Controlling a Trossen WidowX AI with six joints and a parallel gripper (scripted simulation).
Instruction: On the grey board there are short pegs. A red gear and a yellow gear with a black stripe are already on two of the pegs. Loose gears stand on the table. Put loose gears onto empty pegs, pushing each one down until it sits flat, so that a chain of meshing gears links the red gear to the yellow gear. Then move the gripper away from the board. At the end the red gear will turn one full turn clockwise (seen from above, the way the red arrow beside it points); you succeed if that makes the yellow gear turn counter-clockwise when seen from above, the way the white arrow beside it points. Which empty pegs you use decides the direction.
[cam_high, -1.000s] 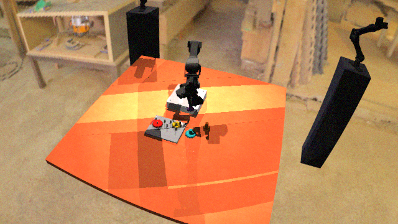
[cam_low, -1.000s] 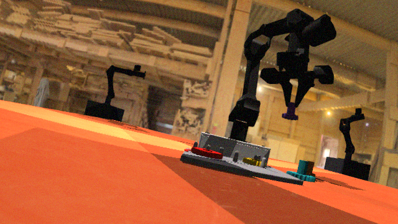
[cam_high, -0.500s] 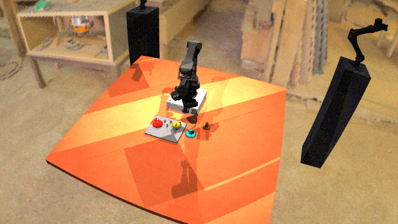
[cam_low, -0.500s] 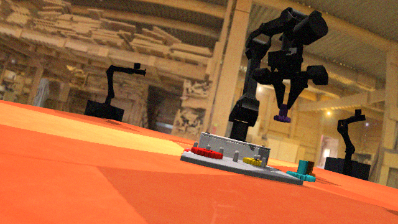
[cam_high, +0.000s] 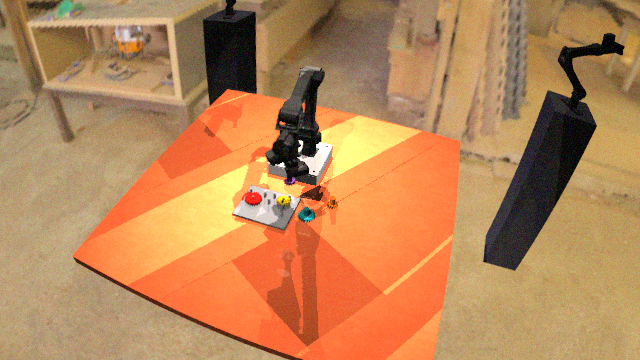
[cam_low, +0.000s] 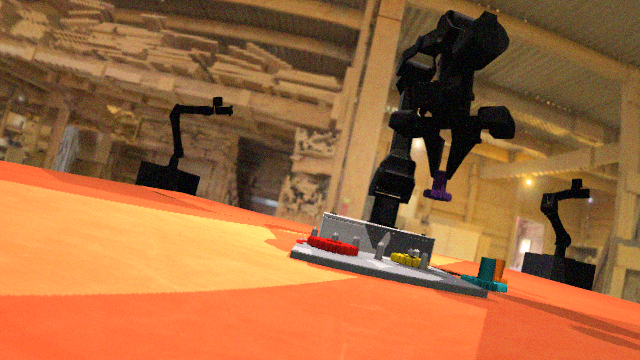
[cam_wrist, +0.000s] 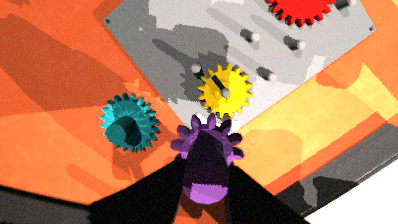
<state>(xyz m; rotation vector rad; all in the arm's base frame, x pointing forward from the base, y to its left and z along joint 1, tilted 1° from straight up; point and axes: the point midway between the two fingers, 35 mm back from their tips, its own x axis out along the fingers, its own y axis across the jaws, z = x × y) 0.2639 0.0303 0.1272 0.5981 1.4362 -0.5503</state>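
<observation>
My gripper (cam_low: 441, 175) (cam_wrist: 206, 170) is shut on the handle of a purple gear (cam_low: 438, 194) (cam_wrist: 181, 146) (cam_high: 289, 181), held in the air near the board's yellow-gear end. The grey board (cam_high: 262, 217) (cam_low: 380, 271) (cam_wrist: 150, 50) carries the red gear (cam_high: 252, 198) (cam_low: 332, 245) (cam_wrist: 302, 10) and the yellow gear (cam_high: 283, 200) (cam_low: 404, 259) (cam_wrist: 237, 95) with its black stripe. Several empty pegs stand around and between them. A teal gear (cam_high: 306, 215) (cam_low: 486, 274) (cam_wrist: 131, 117) with a handle stands on the table beside the board. A smaller orange gear (cam_high: 332, 202) (cam_low: 500, 272) stands beyond it.
The arm's white base plate (cam_high: 320, 162) stands right behind the board. The orange table (cam_high: 200, 280) (cam_low: 225, 325) has bright light patches and dark shadows. Two other arms on black pedestals (cam_high: 542, 175) (cam_high: 230, 55) stand off the table.
</observation>
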